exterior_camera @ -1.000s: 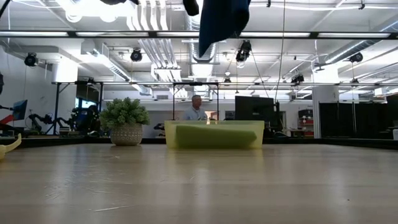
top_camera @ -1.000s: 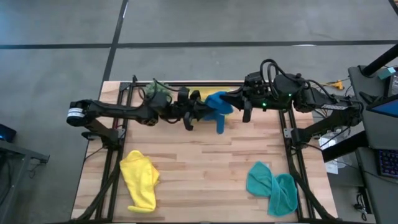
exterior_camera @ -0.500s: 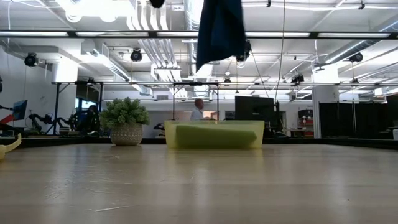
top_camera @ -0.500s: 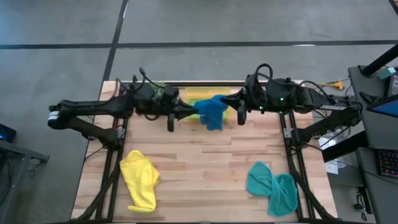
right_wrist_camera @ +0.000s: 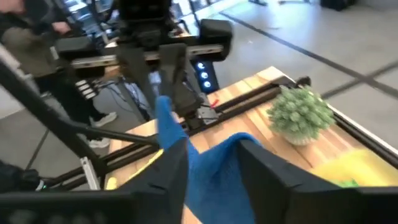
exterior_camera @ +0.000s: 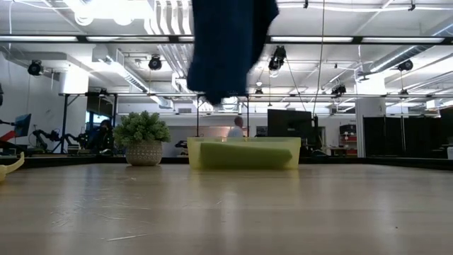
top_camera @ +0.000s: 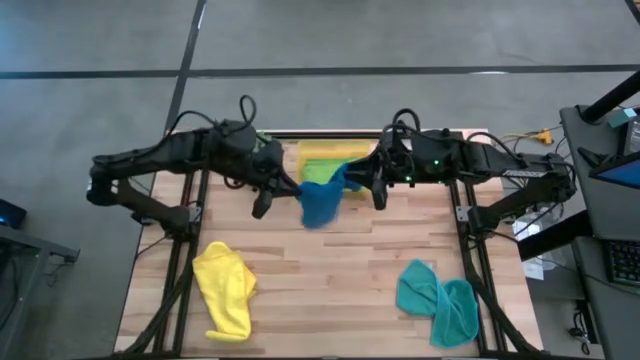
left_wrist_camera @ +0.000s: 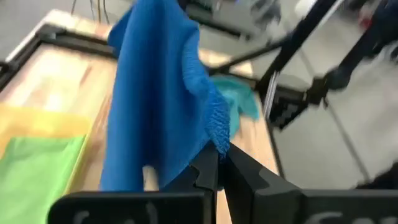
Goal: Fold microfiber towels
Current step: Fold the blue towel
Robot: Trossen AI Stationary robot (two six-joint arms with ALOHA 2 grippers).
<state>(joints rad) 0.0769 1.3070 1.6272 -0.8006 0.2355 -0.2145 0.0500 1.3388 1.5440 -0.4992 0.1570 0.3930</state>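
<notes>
A bright blue microfiber towel (top_camera: pixel 320 200) hangs in the air between my two grippers, in front of the yellow tray (top_camera: pixel 318 150). Its lower end (exterior_camera: pixel 218 95) is well clear of the table. My left gripper (top_camera: pixel 298 190) comes at it from the left and is shut on it. My right gripper (right_wrist_camera: pixel 211 168) stands open at the towel's right end, with blue cloth (right_wrist_camera: pixel 214 158) between its fingers. A lime green towel (top_camera: pixel 318 170) lies in the tray. A yellow towel (top_camera: pixel 226 290) lies crumpled at the near left and a teal towel (top_camera: pixel 440 302) at the near right. My left gripper pinches a bunched edge of the blue towel (left_wrist_camera: pixel 217 138) between its two shut fingers, coming roughly level from the table's left. The towel hangs slack below the hold, lifted clear of the table. My right gripper has the towel's other end between its open fingers; whether they touch it, I cannot tell.
A small potted plant (exterior_camera: pixel 144 138) stands left of the tray at the far edge. Bare wood (top_camera: pixel 330 270) lies in the middle between the yellow and teal towels. A person (exterior_camera: pixel 236 129) shows in the room behind the table.
Both grippers have moved toward the table's left and near edges, carrying the blue towel away from over the tray. The towel now hangs lower and wider in the low view, still clear of the table.
</notes>
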